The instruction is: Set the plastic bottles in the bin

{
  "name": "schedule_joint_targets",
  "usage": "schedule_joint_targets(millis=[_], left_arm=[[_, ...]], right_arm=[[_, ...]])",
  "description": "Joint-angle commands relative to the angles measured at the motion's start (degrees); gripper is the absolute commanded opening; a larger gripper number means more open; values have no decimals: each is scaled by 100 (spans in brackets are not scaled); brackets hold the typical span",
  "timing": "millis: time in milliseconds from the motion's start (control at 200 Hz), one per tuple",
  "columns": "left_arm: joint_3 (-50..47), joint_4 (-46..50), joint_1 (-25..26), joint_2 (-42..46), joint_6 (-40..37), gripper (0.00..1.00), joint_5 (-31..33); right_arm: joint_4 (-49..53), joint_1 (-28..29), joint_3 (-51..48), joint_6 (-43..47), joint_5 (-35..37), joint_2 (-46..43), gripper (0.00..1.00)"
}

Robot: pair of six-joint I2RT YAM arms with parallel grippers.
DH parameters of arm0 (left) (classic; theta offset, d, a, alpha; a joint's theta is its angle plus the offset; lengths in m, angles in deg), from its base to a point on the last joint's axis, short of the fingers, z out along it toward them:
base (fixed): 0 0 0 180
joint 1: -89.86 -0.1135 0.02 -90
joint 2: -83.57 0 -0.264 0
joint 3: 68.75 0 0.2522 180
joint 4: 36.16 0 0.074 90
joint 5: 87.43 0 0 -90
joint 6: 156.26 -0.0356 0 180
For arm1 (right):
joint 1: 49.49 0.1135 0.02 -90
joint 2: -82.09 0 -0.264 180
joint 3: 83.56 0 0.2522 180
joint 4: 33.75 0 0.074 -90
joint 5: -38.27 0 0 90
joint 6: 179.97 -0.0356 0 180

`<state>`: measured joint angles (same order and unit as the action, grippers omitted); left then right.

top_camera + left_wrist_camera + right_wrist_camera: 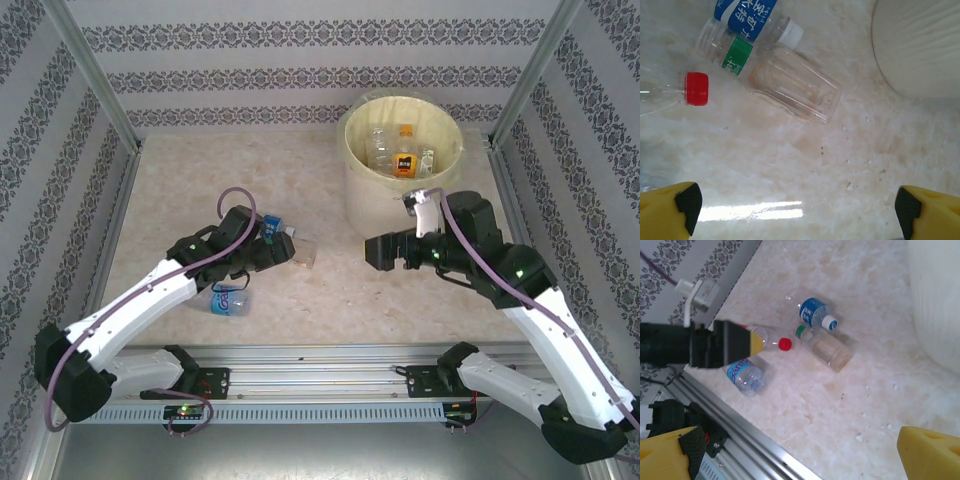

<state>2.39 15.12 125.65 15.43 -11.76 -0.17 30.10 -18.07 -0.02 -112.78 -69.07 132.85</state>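
Your left gripper (797, 205): jaws apart, green-labelled bottle (792, 90) upper centre | your right gripper (799, 450): jaws apart, empty | bin (380, 205) upper right.

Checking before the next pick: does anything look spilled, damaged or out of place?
Nothing looks spilled or damaged. The green-labelled bottle, red-capped bottle and white-capped bottle simply lie on their sides, clustered on the table, not yet binned.

bright, even, washed-out light; a white glare streak on the table (755, 211) under my left wrist; my fingertips (670, 207) look soft.
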Motion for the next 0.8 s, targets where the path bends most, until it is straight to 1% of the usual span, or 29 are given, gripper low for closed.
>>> schedule_joint_targets(millis=[0, 180, 440, 669, 794], left_arm=[[140, -620, -140, -416, 650, 100, -137], [99, -1376, -315, -1189, 1141, 100, -476], [96, -2124, -424, -2074, 1572, 100, -438], [131, -2376, -497, -2657, 1643, 100, -333], [167, -2562, -551, -2990, 1643, 100, -500]], right_arm=[[-276, 81, -414, -385, -127, -294, 98], [-312, 214, -915, -563, -56, -575, 98], [-293, 303, -1174, -627, 42, -708, 98], [-273, 341, -1270, -628, 90, -716, 98], [-232, 347, -1287, -611, 144, -702, 98]])
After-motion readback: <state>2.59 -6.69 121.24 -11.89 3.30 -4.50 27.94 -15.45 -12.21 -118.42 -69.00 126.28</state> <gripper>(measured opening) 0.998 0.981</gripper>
